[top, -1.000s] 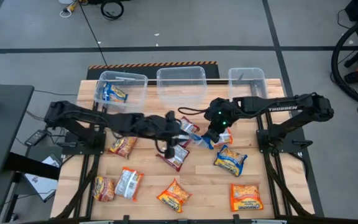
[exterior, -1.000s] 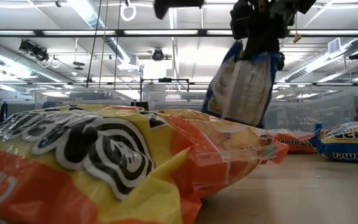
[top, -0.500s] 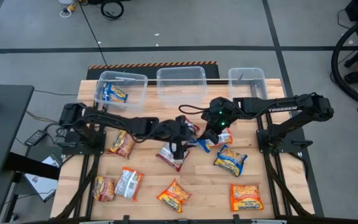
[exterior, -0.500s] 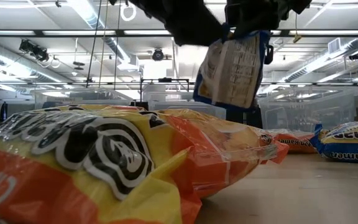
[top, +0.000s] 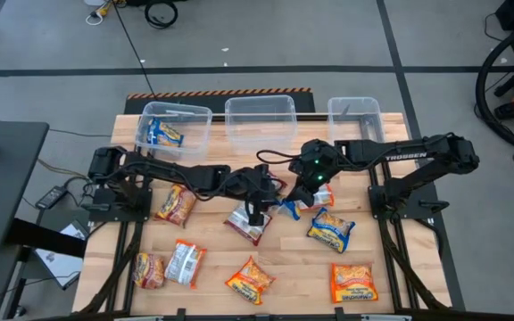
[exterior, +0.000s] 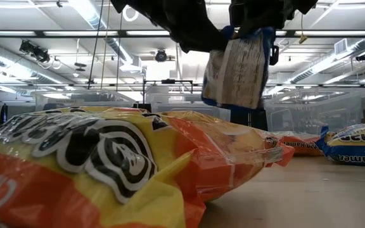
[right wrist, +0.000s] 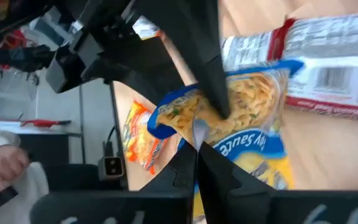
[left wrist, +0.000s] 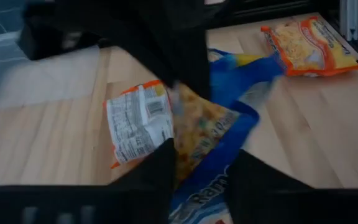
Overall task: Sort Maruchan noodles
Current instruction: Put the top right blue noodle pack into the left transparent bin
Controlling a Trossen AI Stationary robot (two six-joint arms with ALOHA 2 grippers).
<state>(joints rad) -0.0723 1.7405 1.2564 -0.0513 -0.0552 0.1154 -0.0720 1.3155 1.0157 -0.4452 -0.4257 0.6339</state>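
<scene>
Only one blue packet (top: 161, 134) has been put in a tub (top: 173, 127). Another blue packet (top: 290, 206) is pinched by the right pincer (top: 303, 193) above the desk (top: 293, 259). Many packets are left.

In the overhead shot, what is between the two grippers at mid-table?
In the high view, a blue noodle packet hangs between the left gripper and the right gripper. The right wrist view shows the right gripper shut on it.
</scene>
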